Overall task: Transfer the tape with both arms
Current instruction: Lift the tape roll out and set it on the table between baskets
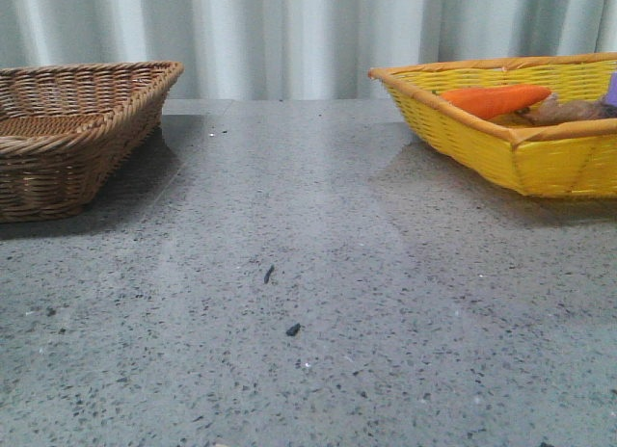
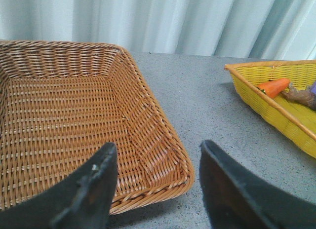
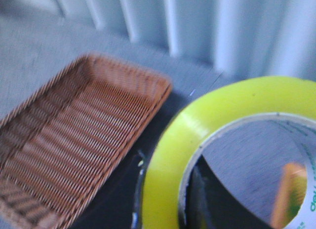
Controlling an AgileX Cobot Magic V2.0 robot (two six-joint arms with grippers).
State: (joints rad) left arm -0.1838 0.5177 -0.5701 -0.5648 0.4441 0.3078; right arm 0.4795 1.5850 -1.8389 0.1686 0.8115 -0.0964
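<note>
- The grey speckled table stretches under me, with a pale curtain hanging behind it.
- A brown wicker basket sits at the table's left; my left wrist camera looks straight into it.
- A yellow woven basket sits at the right, holding an orange carrot-like item and some other small things I cannot make out.
- The tape, a yellow roll with a white core and green print, fills my right wrist camera, very close and blurred, raised above the table with the brown basket beyond it.
- My right gripper shows only as a dark finger inside the roll's core; the roll seems to sit on it, but whether it is spread or pressed together I cannot tell.
- My left gripper has its fingers spread wide with nothing between them, poised over the near right corner of the brown basket.
</note>
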